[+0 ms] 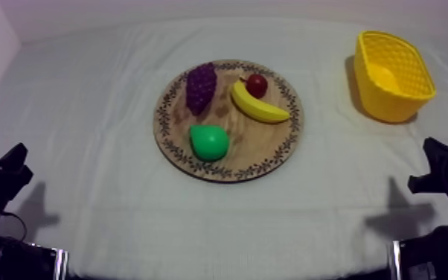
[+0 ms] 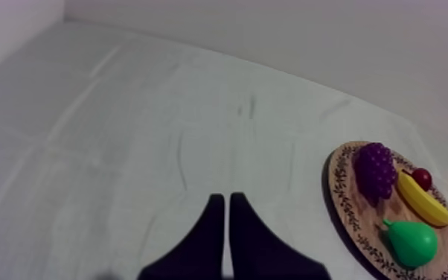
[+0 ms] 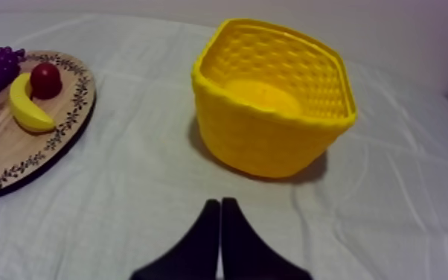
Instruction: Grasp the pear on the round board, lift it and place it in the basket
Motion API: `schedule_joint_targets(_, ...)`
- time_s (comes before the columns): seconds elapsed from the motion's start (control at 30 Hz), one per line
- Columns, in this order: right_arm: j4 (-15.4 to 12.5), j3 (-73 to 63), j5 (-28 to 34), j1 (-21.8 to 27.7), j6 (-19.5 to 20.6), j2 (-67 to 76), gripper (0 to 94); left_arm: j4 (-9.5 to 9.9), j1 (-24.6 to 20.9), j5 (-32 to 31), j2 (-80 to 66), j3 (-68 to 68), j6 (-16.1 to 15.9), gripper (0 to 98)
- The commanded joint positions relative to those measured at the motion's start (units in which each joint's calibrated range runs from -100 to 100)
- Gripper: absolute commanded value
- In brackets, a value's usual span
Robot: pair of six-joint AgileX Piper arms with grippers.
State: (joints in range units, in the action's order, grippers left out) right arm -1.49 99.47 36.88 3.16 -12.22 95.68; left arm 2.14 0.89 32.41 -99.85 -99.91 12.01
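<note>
A green pear (image 1: 209, 141) lies on the near left part of the round wooden board (image 1: 272, 153), also seen as the pear (image 2: 411, 241) on the board (image 2: 346, 208). The yellow basket (image 1: 392, 74) stands empty at the far right; its rim (image 3: 272, 112) faces the right wrist. My left gripper (image 1: 11, 165) rests low at the left, its fingers (image 2: 225, 205) together as a narrow wedge. My right gripper (image 1: 437, 160) rests low at the right, its fingers (image 3: 219, 208) likewise together, short of the basket.
On the board also lie purple grapes (image 1: 201, 86), a banana (image 1: 257, 106) and a small red fruit (image 1: 256, 85). The grey-white cloth (image 1: 85, 112) spreads bare to the left of the board and along the front.
</note>
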Motion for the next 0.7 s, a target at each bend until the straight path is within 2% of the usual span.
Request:
schedule_joint_targets(0.0,0.0,0.31,0.62,-4.08,1.4,-0.01,0.5,0.03,0.01,0.01,0.02,0.02,-0.02,0.1)
schedule_joint_targets(0.3,0.0,0.31,0.62,-4.14,1.32,-0.01,0.5,0.03,0.01,0.01,0.02,0.02,-0.05,0.1)
schedule_joint_targets(0.47,-0.22,-0.14,-2.38,-6.89,-0.77,-1.32,0.4,0.03,0.01,0.01,0.02,0.02,-0.06,0.1)
schedule_joint_targets(0.67,3.65,-2.88,-8.22,-11.43,0.67,-11.4,0.3,0.03,0.01,0.01,0.02,0.02,-0.05,0.1)
